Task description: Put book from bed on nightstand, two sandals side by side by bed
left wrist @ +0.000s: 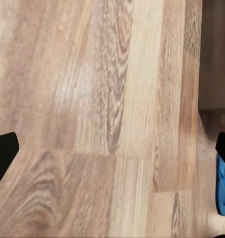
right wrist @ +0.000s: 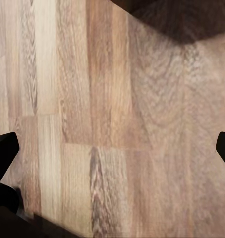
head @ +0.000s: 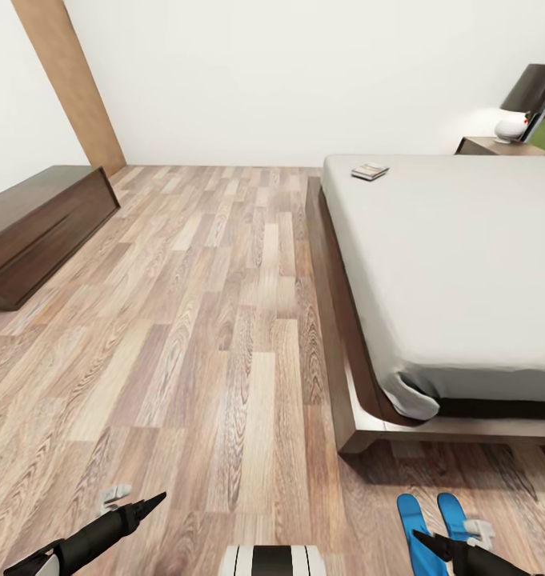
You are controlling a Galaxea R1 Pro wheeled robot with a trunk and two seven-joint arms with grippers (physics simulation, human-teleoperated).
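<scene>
- We see the bed [head: 464,264] from 1 to 4 o'clock in the head view, its dark frame on the plank floor [head: 184,320].
- The book [head: 370,171] lies flat on the mattress near the far left corner, at about 1 o'clock.
- The 2 sandals [head: 432,520] lie side by side on the floor at 5 o'clock, just off the bed's near corner.
- A nightstand [head: 496,146] stands at 2 o'clock beyond the bed, with a lamp [head: 532,100] on it.
- A long low cabinet [head: 40,228] sits at 10 o'clock.
- Left gripper [left wrist: 112,153]: fingers spread wide, released, over bare floor.
- Right gripper [right wrist: 112,153]: likewise released, holding nothing.
</scene>
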